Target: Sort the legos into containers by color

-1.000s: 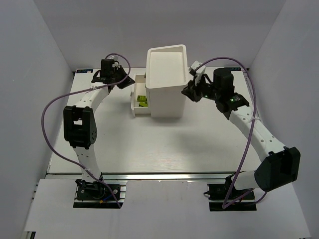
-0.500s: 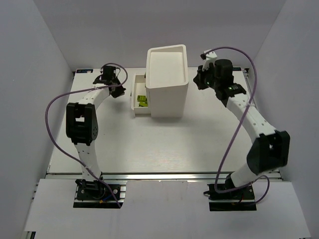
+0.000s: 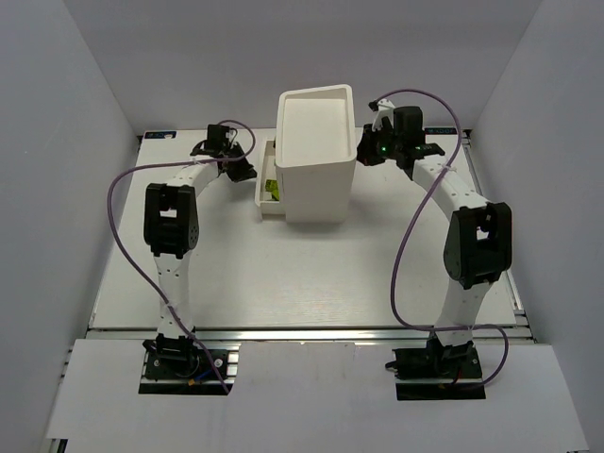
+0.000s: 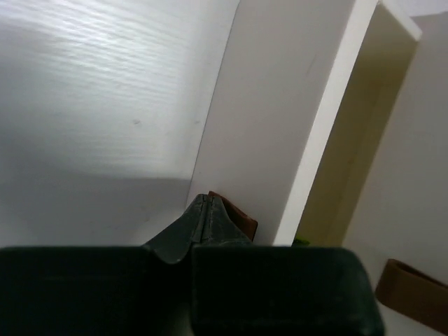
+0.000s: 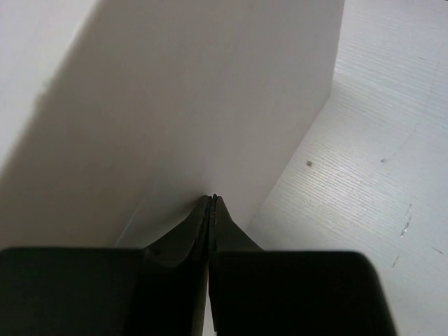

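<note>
1. The boxy white plastic cabinet [image 3: 311, 142] is smooth and matte. It sits on a white table [image 5: 364, 175] with a faint wood grain.
2. One drawer [image 4: 280, 119] sticks out of the cabinet's left side, with lime bricks [image 3: 272, 190] inside.
3. The left gripper [image 4: 207, 201] has its jaws pressed together, tip right at the drawer's reddish-brown knob [image 4: 239, 218].
4. The right gripper [image 5: 212, 201] is also pinched closed on nothing, tip against the cabinet's right wall.

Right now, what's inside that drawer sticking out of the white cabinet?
Only lime yellow-green legos show in the open drawer. Its inner part is covered by the cabinet, so anything farther back cannot be seen.
</note>
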{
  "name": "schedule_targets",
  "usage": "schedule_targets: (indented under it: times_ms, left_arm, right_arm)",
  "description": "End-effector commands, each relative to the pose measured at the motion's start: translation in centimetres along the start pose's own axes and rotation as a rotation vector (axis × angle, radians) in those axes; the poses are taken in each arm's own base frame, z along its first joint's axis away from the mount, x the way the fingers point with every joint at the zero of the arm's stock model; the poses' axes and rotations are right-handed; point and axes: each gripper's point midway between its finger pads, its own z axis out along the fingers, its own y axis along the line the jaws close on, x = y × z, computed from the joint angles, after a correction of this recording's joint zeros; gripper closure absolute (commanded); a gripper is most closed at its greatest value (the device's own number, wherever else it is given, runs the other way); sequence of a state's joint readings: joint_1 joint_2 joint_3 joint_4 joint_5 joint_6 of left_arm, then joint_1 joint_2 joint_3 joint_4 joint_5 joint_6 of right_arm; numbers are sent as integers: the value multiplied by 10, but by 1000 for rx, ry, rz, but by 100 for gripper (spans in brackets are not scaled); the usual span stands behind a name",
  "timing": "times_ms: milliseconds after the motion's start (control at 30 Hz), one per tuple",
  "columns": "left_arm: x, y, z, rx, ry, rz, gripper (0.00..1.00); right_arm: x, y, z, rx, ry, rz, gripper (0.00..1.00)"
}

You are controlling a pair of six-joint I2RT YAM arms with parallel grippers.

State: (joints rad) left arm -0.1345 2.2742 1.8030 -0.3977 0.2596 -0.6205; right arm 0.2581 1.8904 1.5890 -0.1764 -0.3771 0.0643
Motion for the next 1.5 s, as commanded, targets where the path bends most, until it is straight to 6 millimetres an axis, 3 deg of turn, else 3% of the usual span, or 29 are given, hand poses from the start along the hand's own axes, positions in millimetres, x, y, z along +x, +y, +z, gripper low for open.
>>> schedule_targets:
  times_ms: [0, 333, 533, 567, 600, 733, 800, 833, 867, 933, 967, 1033, 1067, 1133, 1167, 1267, 1300, 1333, 1367, 1400, 1467]
  left_arm:
    - [6, -78, -4, 305, 67, 46, 93]
    - [35, -111, 4, 449, 172, 49, 93]
    - [34, -108, 1, 421, 153, 27, 93]
    - [32, -95, 1, 381, 147, 3, 93]
    - [27, -99, -8, 379, 121, 7, 93]
    - [-5, -74, -27, 243, -17, -35, 92]
    - [-9, -62, -35, 182, -33, -52, 91]
    - [-15, -55, -45, 145, -48, -75, 88]
    - [-19, -46, -48, 85, -82, -91, 76]
    - [-26, -14, -59, -37, -113, -170, 64]
    - [-41, -9, -75, -80, -184, -185, 53]
    - [-46, 9, -91, -126, -231, -213, 40]
    - [-54, 0, -111, -110, -276, -205, 27]
    - [-58, 7, -125, -99, -305, -166, 17]
    - [-63, -7, -146, -49, -345, -119, 14]
    - [-49, -36, -171, 149, -381, 96, 2]
    - [-47, -62, -204, 245, -439, 192, 2]
    - [-52, -74, -221, 304, -511, 244, 2]
    - [-34, -73, -221, 322, -491, 269, 2]
    - [-33, -82, -241, 357, -520, 297, 2]
    - [-20, -86, -249, 391, -495, 329, 2]
  right_arm:
    - [-29, 39, -1, -198, -66, 7, 100]
    - [-24, 45, 5, -241, -56, 43, 100]
    - [-27, 35, 2, -183, -61, 35, 100]
    - [-27, 28, 1, -150, -64, 37, 93]
    - [-28, 27, -4, -133, -64, 36, 88]
    - [-29, -1, -21, -14, -70, 34, 67]
    - [-33, -20, -35, 62, -84, 22, 53]
    - [-31, -26, -39, 86, -80, 23, 48]
    - [-32, -39, -46, 128, -84, 24, 41]
    - [-35, -43, -59, 147, -86, 17, 33]
    - [-36, -49, -65, 159, -85, -8, 29]
    - [-42, -50, -77, 156, -83, -53, 20]
    - [-43, -46, -84, 127, -70, -65, 11]
    - [-48, -38, -93, 96, -50, -135, 11]
    - [-50, -32, -101, 79, -24, -145, 11]
    - [-48, -22, -113, 66, 19, -149, 11]
    - [-54, -20, -120, 83, 6, -132, 11]
    - [-53, -18, -122, 94, 9, -121, 11]
    - [-57, -16, -129, 98, -4, -118, 11]
    - [-53, -17, -131, 103, -2, -107, 11]
    - [-52, -14, -135, 108, -5, -97, 11]
